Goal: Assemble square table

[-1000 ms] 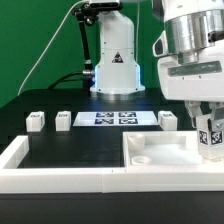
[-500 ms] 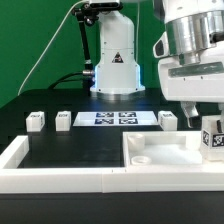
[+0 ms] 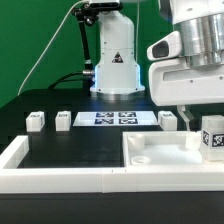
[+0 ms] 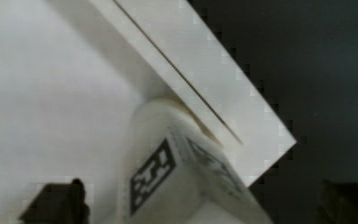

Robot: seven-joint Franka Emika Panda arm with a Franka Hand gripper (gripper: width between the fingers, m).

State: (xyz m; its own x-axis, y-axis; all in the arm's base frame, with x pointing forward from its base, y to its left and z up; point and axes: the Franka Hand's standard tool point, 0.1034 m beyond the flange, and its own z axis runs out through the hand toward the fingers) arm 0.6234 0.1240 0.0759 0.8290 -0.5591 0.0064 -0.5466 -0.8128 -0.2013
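Note:
The square table's white slab [image 3: 165, 152] lies at the exterior view's right, against the front wall. One white tagged leg [image 3: 212, 138] stands upright on the slab's right corner. My gripper [image 3: 208, 120] hangs just above the leg, open, with its fingers apart on either side of the leg's top. In the wrist view the leg [image 4: 167, 165] shows its tag between my dark fingertips [image 4: 60, 203], with the slab [image 4: 51, 90] under it. Three more legs [image 3: 36, 121], [image 3: 64, 119], [image 3: 168, 118] stand on the black table behind.
The marker board [image 3: 117, 118] lies flat at the table's back, in front of the arm's base [image 3: 117, 60]. A long low white border wall [image 3: 60, 178] runs along the front and up the exterior view's left side.
My gripper has opened, let go of the leg and moved a little sideways. The leg stays upright on the slab.

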